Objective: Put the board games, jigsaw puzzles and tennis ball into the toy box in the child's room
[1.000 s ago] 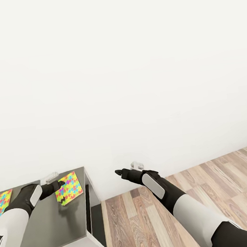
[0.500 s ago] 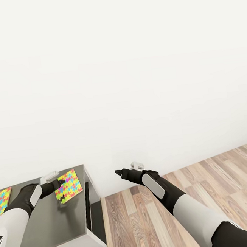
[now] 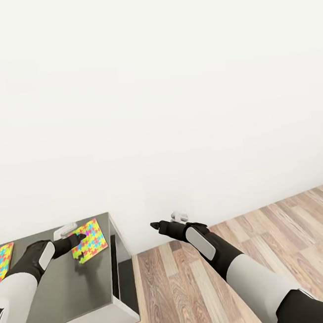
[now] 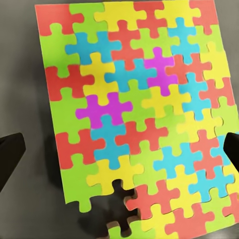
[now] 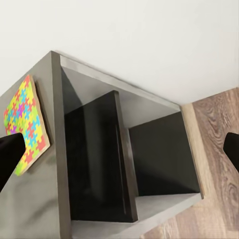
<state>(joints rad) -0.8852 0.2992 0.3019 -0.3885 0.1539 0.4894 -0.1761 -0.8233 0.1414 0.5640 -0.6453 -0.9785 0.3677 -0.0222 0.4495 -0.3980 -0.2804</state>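
Two jigsaw puzzles [image 3: 88, 240] unmoved, view seemingly tilted, left tool [image 3: 80, 238] hovering still

Smooth dark grey counter [image 3: 70, 290], faintly sheened, with glossy black inner panels; matt card-like jigsaw puzzle [image 4: 134, 114] in flat bright colours; second puzzle sheet [image 3: 1, 256] at nine o'clock, equally matt; wood-plank floor [image 3: 268, 230], grained, lightly polished; plain matt white wall [image 3: 174, 90].

A dark grey desk [image 3: 71, 295] is seen standing on a wood-plank floor [image 3: 194, 287] against a white wall. Two multicoloured jigsaw puzzles are laid flat on its top: one [image 3: 90, 239] near the right edge, the other [image 3: 1, 256] well apart at the left.
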